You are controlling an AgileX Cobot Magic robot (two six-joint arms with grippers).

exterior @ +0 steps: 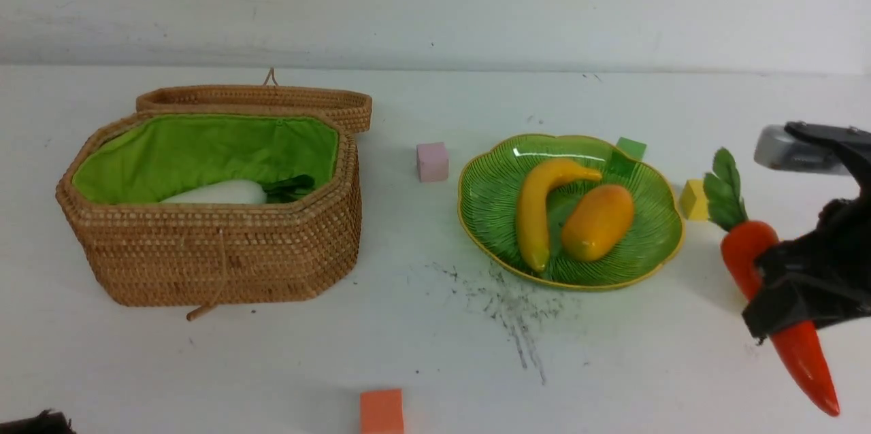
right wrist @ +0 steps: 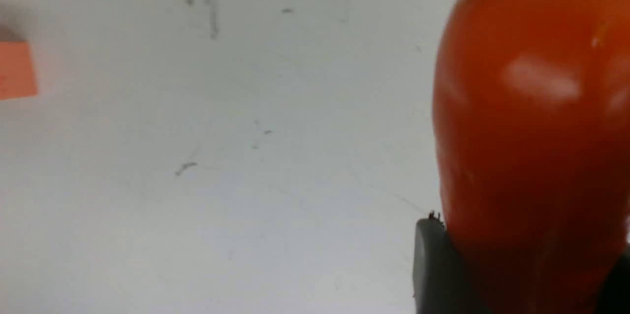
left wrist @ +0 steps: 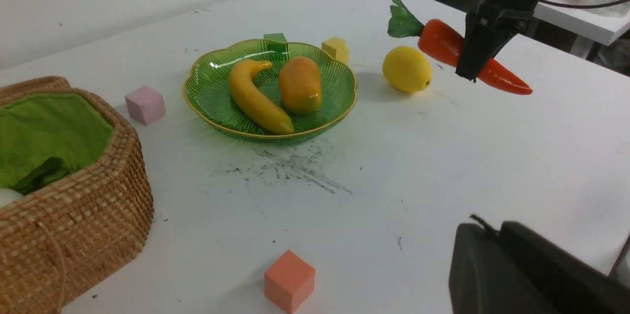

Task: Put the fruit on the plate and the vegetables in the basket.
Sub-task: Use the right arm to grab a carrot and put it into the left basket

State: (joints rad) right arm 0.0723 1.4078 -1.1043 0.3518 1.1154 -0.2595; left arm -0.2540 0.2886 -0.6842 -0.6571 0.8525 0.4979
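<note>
Sweeping in from nine o'clock: the left gripper is raised well above the table, out of the front view, with fingers drawn together; whether it holds anything I cannot tell. Next comes the big octagonal tan wicker basket, green cloth lining showing and woven lid tipped back at its twelve o'clock. Inside lies the white oblong radish, its leaves pointing to three o'clock. A small orange cube sits at six o'clock, and a pink cube stands between basket and plate.

Centre stage is the ribbed green glass plate with its gold scalloped rim. On it lie the long yellow banana and the plump orange-yellow mango, side by side. A green cube sits at its one o'clock, a yellow cube at three.

Over at four o'clock, the right gripper is clamped round the middle of the orange-red carrot, leafy top at eleven, tip at five. The oval yellow lemon rests on the bare table near that carrot, outside the plate.
</note>
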